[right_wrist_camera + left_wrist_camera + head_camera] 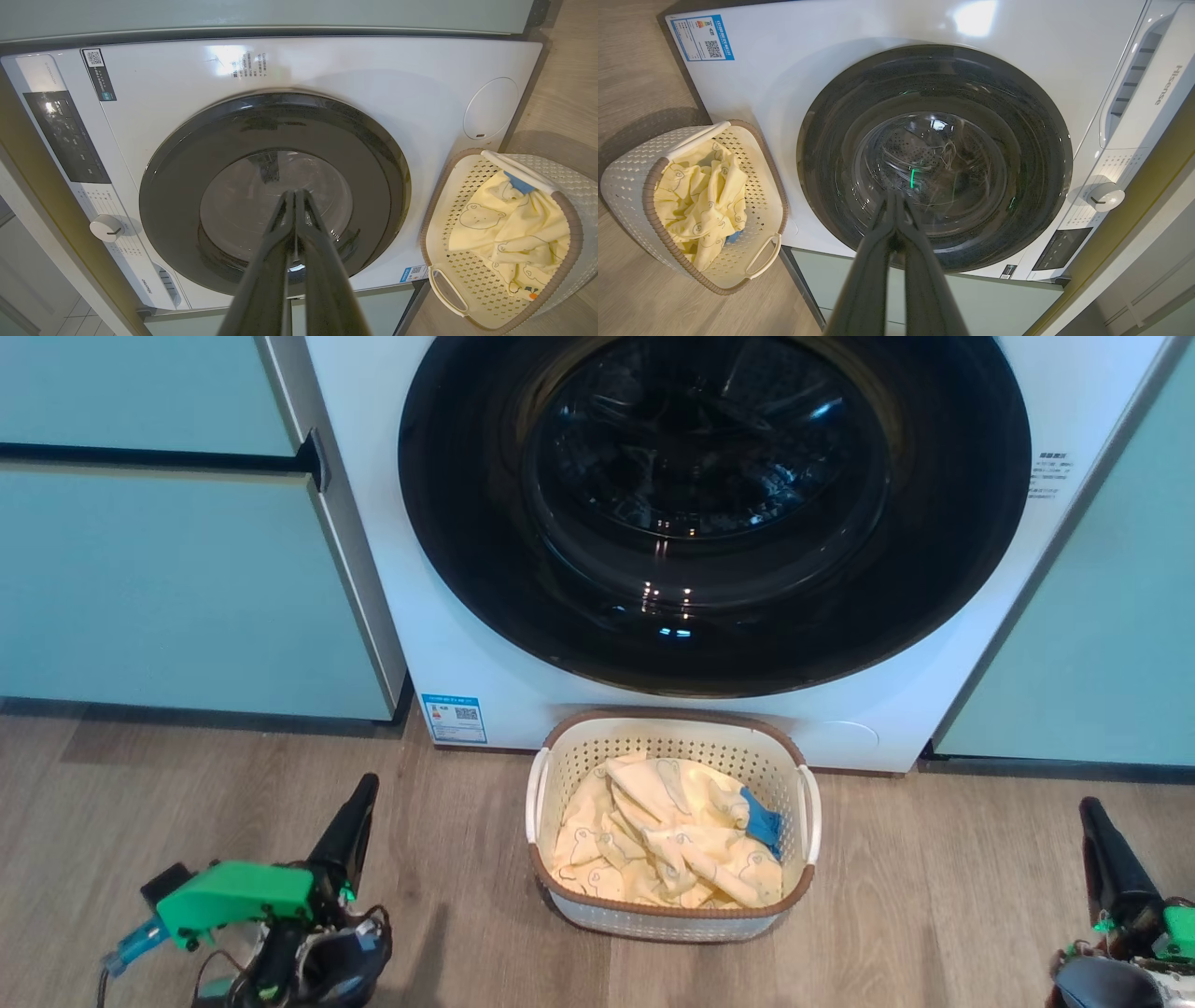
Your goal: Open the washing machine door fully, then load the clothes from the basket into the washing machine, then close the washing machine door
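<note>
The white washing machine (467,644) fills the top of the head view, its round black-rimmed door (714,504) closed flat against the front. On the wooden floor just before it stands the cream basket (672,919), holding the pale yellow clothes (667,845) with a blue trim piece. My left gripper (366,786) rests low at the left, shut and holding nothing, well apart from the basket. At the lower right my right gripper (1089,805) is likewise shut and holding nothing. Both wrist views look along pressed-together fingers (892,205) (295,200) toward the door (934,158) (275,191), with the basket (626,186) (579,196) off to one side.
Pale teal cabinets (159,569) flank the washer on the left and right (1102,635). A blue sticker (454,718) sits low on the washer's front. The control panel and dial (1105,196) are along the washer's top edge. Wooden floor (448,859) lies between each gripper and the basket.
</note>
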`<state>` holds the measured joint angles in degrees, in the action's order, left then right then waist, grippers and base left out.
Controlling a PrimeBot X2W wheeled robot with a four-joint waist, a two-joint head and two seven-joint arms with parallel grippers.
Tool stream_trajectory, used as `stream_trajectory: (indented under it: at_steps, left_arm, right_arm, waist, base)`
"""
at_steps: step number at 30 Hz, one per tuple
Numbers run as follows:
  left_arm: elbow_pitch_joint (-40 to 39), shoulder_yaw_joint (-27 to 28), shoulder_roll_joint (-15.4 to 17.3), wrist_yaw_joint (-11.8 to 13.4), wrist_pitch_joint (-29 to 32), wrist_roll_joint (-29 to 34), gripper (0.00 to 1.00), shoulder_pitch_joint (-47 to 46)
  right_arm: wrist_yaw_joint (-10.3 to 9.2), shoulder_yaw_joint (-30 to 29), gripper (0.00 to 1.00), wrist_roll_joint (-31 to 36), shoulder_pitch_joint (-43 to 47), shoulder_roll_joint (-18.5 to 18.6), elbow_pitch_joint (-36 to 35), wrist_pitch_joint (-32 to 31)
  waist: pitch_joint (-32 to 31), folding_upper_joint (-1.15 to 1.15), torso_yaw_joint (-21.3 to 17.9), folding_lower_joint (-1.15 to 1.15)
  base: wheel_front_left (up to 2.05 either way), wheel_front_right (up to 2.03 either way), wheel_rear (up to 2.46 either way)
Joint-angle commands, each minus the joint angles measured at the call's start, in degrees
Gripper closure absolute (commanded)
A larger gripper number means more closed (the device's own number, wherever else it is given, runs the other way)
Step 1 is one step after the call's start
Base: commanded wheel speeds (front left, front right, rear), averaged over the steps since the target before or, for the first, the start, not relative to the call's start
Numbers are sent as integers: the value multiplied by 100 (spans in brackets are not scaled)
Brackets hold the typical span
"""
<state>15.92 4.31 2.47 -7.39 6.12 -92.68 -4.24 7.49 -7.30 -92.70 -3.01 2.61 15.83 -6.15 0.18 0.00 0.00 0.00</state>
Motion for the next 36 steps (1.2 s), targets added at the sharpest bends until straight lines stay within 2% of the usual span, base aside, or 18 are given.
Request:
stream_trajectory:
  at_steps: [1,36]
  left_arm:
    - [-189,218,47,-10,34,49,100,-194]
    - [-189,222,45,-10,37,53,100,-194]
  right_arm:
    - [0,90,100,44,-316,39,-181,-25]
    - [0,81,100,51,-317,34,-180,-31]
  waist:
    - [0,0,0,0]
    - [0,0,0,0]
  base:
    - [0,0,0]
    - [0,0,0]
